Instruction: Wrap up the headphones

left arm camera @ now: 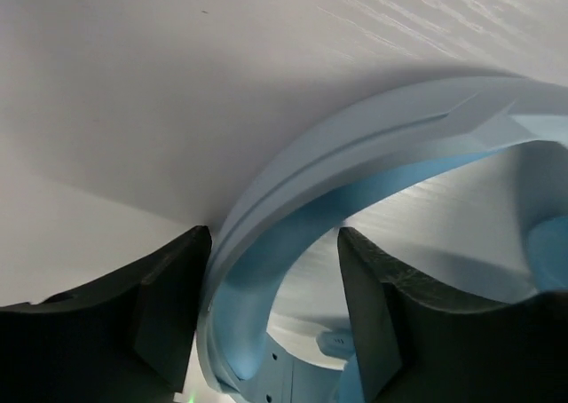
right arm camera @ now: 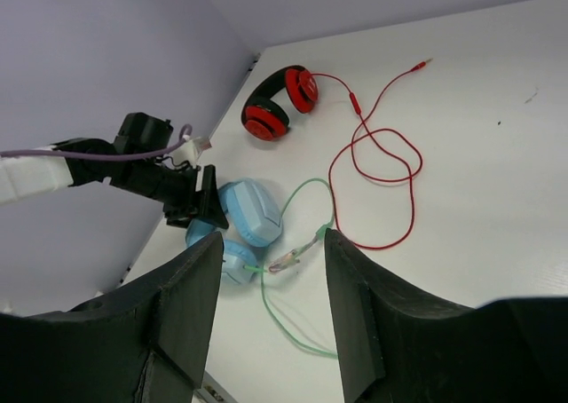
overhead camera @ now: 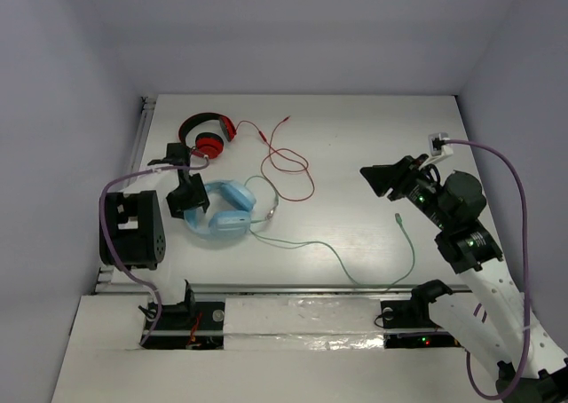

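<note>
The light blue headphones (overhead camera: pixel 224 210) lie on the white table at the left, ear cups folded together. Their thin green cable (overhead camera: pixel 342 259) trails right along the table to its plug (overhead camera: pixel 398 217). My left gripper (overhead camera: pixel 189 201) is open with its jaws astride the blue headband (left arm camera: pixel 266 243), which sits close to the left finger (left arm camera: pixel 173 288) with a gap to the right one. My right gripper (overhead camera: pixel 378 178) is open and empty, raised above the table's right side. In the right wrist view the headphones (right arm camera: pixel 250 211) and cable (right arm camera: pixel 282 319) show between its fingers (right arm camera: pixel 186 305).
Smaller red-and-black headphones (overhead camera: pixel 206 137) lie at the back left, their red cable (overhead camera: pixel 288 163) looping toward the middle and passing near the green cable's inline piece (overhead camera: pixel 271 209). A black joint of my left arm stands at the left edge. A metal rail (overhead camera: pixel 293 289) runs along the near edge.
</note>
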Robot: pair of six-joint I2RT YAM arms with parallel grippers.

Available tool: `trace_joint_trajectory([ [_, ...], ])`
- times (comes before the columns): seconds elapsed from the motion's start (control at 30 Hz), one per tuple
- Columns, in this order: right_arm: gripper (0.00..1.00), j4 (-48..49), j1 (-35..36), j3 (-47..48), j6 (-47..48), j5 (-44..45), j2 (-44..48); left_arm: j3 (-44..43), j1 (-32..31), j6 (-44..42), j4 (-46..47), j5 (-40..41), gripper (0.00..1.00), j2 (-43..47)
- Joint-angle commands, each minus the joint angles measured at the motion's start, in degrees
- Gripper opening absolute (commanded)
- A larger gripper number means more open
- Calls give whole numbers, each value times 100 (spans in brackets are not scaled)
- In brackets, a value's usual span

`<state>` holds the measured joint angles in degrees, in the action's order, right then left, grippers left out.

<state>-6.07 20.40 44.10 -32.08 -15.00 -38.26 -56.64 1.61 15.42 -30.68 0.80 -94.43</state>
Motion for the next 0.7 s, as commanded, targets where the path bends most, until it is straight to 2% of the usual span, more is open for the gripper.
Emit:
trace_joint_trajectory([
  [0.0, 55, 27, 60, 161, 123, 164, 99, 13, -90, 40, 17, 60, 52, -321],
  [0.03, 55, 35, 60, 161, 114, 156, 99, 48, -90, 49, 70, 70, 48, -339],
  [0.07, 55, 53, 60, 143, 105, 138, 108, 65, -90, 58, 149, 87, 31, -330],
  [0.17, 53, 70, 60, 143, 105, 121, 64, 92, -90, 31, 220, 113, 0, -243],
  [0.23, 50, 79, 60, 143, 105, 68, 21, 101, -90, -12, 246, 27, 0, 63],
  [0.3, 36, 105, 60, 126, 123, -11, -32, 83, -90, -21, 238, -53, 0, 406],
  [0.33, 26, 140, 60, 117, 123, -150, -58, 5, -90, -30, 185, -184, 0, 800],
  [0.37, 10, 210, 60, 108, 140, -239, -163, -135, -90, -48, 72, -464, 0, 1230],
  [0.4, 4, 211, 60, 108, 140, -362, -216, -137, -90, -48, -16, -606, 0, 1234],
  [0.43, 0, 298, 60, 99, 131, -572, -269, -302, -143, -57, -174, -868, 0, 1661],
  [0.67, 0, 545, 166, 117, 158, -1065, -805, -1024, -143, -241, -878, -1994, 0, 2912],
])
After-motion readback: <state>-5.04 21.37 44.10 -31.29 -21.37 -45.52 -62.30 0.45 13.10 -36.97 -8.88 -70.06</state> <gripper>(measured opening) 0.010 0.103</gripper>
